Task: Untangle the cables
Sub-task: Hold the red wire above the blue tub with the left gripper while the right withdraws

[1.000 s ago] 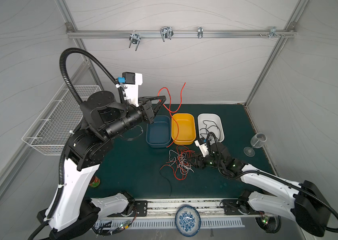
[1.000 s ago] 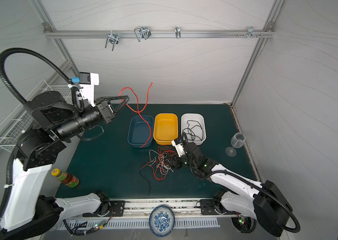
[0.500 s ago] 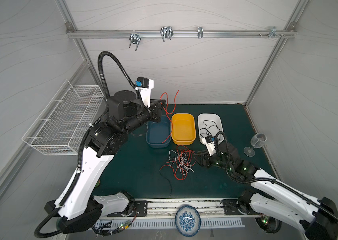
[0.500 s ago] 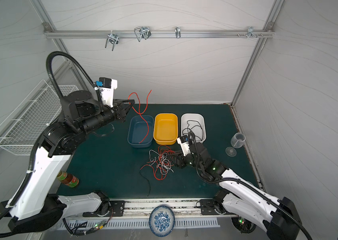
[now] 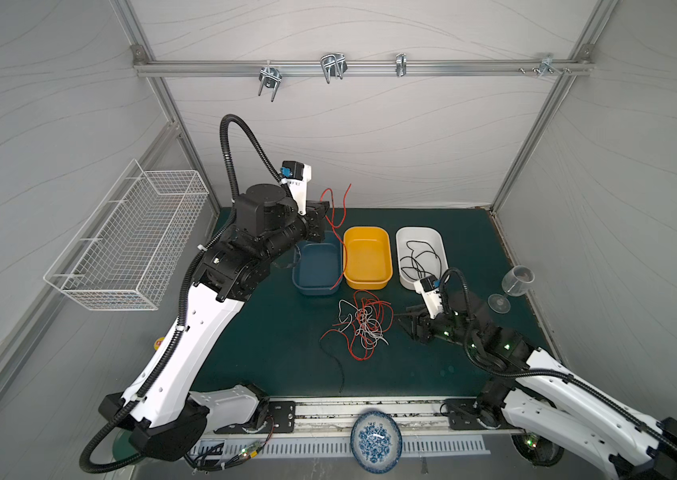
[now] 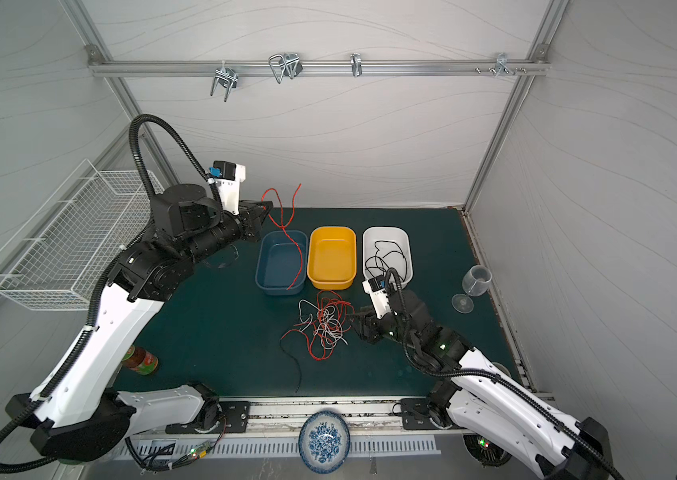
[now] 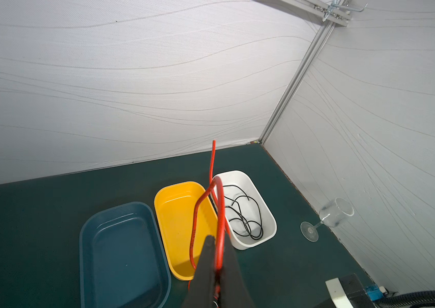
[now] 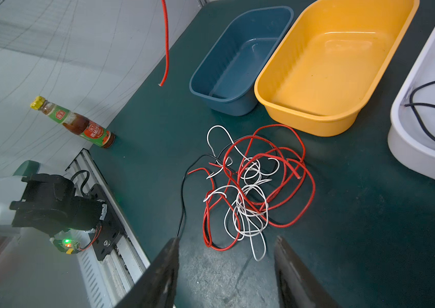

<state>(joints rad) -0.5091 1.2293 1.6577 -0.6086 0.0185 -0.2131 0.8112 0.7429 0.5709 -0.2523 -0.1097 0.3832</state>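
A tangle of red, white and black cables [image 5: 363,328] [image 6: 324,326] [image 8: 251,192] lies on the green mat in front of the bins. My left gripper [image 5: 322,212] [image 6: 264,208] [image 7: 219,240] is raised at the back, shut on one red cable [image 5: 334,216] [image 6: 286,232] [image 7: 220,208]. That cable loops up and hangs down over the blue bin [image 5: 313,291]; its free end [image 8: 166,53] dangles in the right wrist view. My right gripper [image 5: 405,322] [image 6: 359,322] [image 8: 226,240] is open, low over the mat just right of the tangle, holding nothing.
A yellow bin [image 5: 368,284] and a white bin [image 5: 417,229] holding a black cable [image 5: 419,257] stand beside the blue one. A wine glass [image 5: 513,286] lies at the right, a sauce bottle [image 6: 139,359] front left, a wire basket [image 5: 129,241] on the left wall, a patterned plate [image 5: 376,440] in front.
My left arm has swung down with the red cable, whose end still hangs at the blue bin. The right gripper has edged slightly right of the tangle.
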